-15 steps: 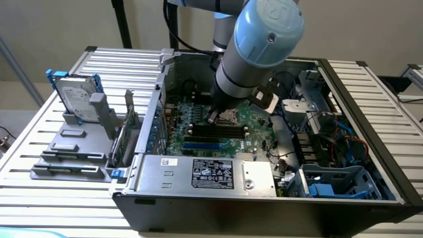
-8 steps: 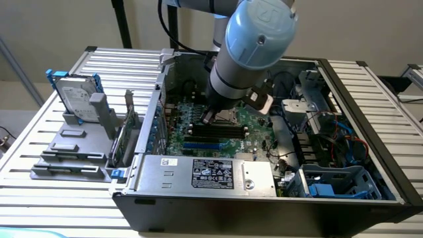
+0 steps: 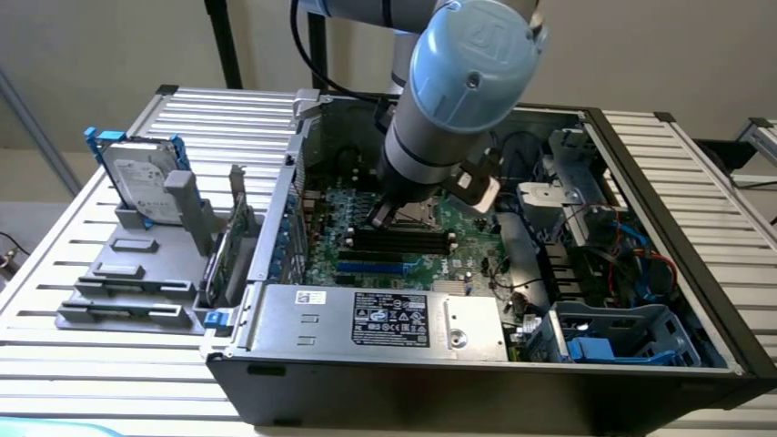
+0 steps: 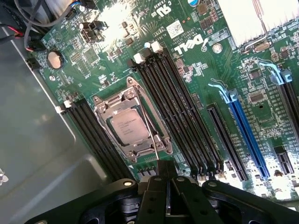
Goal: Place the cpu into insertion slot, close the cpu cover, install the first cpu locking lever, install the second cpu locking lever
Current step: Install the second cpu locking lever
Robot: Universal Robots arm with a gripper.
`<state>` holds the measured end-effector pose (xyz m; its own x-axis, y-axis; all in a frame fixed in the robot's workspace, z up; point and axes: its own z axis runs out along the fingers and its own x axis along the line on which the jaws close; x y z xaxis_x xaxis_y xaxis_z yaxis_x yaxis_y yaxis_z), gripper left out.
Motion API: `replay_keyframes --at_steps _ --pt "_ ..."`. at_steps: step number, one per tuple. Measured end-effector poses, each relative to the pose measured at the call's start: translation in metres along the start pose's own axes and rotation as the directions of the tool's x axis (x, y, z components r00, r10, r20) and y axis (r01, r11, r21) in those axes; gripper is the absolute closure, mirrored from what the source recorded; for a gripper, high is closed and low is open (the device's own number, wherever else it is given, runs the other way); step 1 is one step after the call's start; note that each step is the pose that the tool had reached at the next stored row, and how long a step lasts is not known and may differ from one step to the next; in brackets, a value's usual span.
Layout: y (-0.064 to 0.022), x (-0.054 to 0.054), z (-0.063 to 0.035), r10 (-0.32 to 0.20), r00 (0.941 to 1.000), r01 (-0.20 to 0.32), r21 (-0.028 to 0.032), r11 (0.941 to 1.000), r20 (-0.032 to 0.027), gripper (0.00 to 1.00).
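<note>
Cpu under cpu cover, by shut claw.

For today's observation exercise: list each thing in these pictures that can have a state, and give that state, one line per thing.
cpu: seated in the socket, face up.
cpu cover: closed flat around the cpu.
locking lever: lying across the cover.
gripper: jaws shut, holding nothing, just above the board.
computer case: side open, motherboard exposed.

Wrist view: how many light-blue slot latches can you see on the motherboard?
2. One light-blue latch caps the blue expansion slot; the other caps the neighbouring black slot, farther from the cpu. More may lie beyond the frame.
</note>
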<state>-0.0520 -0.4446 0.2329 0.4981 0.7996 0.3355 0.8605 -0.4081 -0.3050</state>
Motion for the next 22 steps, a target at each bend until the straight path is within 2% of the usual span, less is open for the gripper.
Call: replay_keyframes --at_steps 6,13,22 --pt "-0.0024 -0.002 0.0084 0.006 1.0000 -0.006 -0.0013 1.0000 -0.0035 0.89" --pt "-0.0026 -0.003 0.0181 0.007 1.0000 -0.007 -0.0031 1.0000 -0.0053 0.89" --pt "-0.0070 -0.006 0.0303 0.011 0.9999 -0.011 -0.0056 0.9999 -0.0071 0.89"
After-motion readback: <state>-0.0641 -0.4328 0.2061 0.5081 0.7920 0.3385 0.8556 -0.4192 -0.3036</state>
